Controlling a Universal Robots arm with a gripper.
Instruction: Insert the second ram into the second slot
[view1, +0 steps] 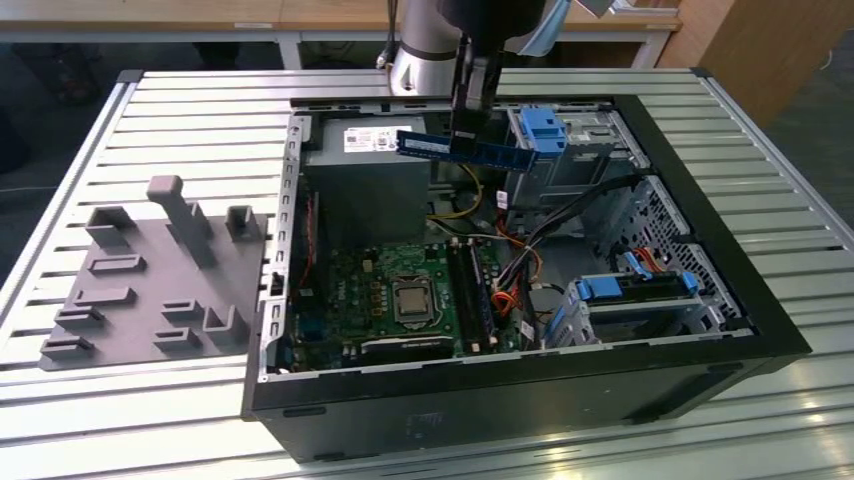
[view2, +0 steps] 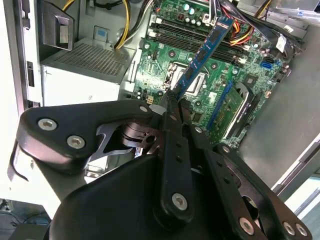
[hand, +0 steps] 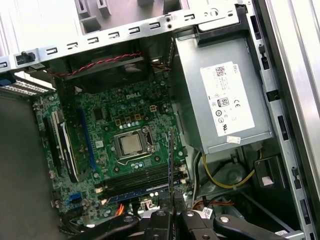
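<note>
At upper centre, exterior view, the ram is gripped by the pincer above the case; transport is judged underway, and alignment over the slots is needed.

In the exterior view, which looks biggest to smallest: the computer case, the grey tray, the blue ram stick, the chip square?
1. computer case
2. grey tray
3. blue ram stick
4. chip square
</note>
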